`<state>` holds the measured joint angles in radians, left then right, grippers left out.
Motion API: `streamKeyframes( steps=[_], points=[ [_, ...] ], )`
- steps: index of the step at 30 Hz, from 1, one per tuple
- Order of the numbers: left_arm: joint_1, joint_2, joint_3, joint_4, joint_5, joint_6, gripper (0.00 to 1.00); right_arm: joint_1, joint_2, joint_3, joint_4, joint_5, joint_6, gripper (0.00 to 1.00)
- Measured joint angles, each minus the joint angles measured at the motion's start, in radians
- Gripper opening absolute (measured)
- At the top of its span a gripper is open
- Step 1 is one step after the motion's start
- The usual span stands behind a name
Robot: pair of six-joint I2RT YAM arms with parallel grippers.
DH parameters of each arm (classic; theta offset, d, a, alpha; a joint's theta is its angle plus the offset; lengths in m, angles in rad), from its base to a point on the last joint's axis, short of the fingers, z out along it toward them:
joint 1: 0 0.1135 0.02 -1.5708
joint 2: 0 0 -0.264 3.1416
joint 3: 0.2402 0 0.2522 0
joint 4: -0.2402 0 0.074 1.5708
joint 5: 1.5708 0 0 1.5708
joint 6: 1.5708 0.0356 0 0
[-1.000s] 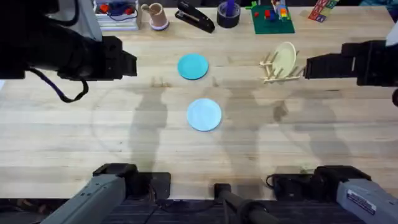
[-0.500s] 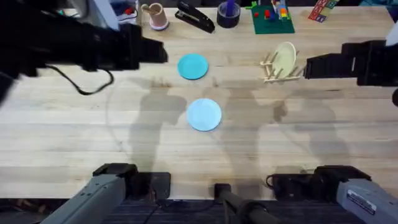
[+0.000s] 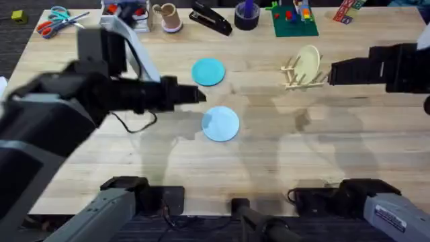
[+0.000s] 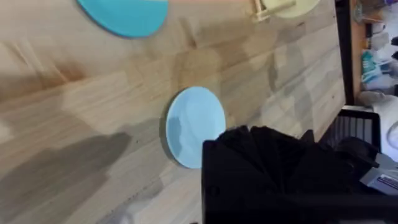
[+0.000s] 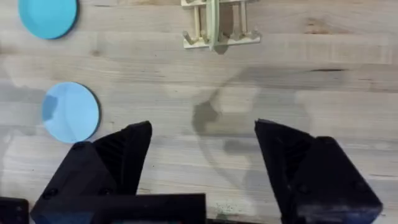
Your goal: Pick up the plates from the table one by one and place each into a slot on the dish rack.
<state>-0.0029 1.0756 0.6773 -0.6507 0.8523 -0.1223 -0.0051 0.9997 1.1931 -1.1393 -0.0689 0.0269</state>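
1. Plates: pale blue plate (image 3: 220, 124) flat on the surface (image 3: 336, 148), well apart from the dish rack (image 3: 300, 75); teal plate (image 3: 208, 72) beyond it, level with the rack.
2. Left tool (image 3: 195, 95): just beside the pale plate; gripper shut.
3. Right tool (image 5: 202, 146): spread wide, empty, near the rack, which carries a cream plate (image 3: 309, 62).
4. Risk: thin flat plate may slide from a shallow pinch; narrow slots punish a tilted entry.

Far edge clutter: black stapler (image 3: 211, 18) centre; orange-handled scissors (image 3: 55, 19) far left of it; green block board (image 3: 294, 20) right.
Floor: dark carpet beyond those scissors.
Light: overhead, soft shadows.
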Motion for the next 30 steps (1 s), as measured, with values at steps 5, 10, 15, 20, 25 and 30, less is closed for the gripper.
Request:
streamKeyframes(
  steps=[5, 10, 15, 20, 25, 30],
  points=[
    [0.000, 0.000, -0.099, 0.041, 0.028, -0.022, 0.042, 0.000, 0.000, 0.000, 0.000, 0.000, 0.000, 0.995],
    [0.000, 0.008, -0.150, 0.094, 0.051, -0.029, 0.042, 0.000, 0.000, 0.000, 0.000, 0.000, 0.000, 0.995],
    [0.000, 0.083, -0.159, 0.152, 0.071, -0.028, 0.040, 0.000, 0.000, 0.000, 0.000, 0.000, 0.000, 0.995],
    [0.000, 0.187, -0.160, 0.203, 0.076, -0.007, 0.040, 0.000, 0.000, 0.000, 0.000, 0.000, 0.000, 0.995],
    [0.000, 0.272, -0.161, 0.210, 0.101, 0.044, 0.040, 0.000, 0.000, 0.000, 0.000, 0.000, 0.000, 0.995],
    [0.000, 0.334, -0.161, 0.222, 0.118, 0.087, 0.040, 0.000, 0.000, 0.000, 0.000, 0.000, 0.000, 0.995]
  ],
)
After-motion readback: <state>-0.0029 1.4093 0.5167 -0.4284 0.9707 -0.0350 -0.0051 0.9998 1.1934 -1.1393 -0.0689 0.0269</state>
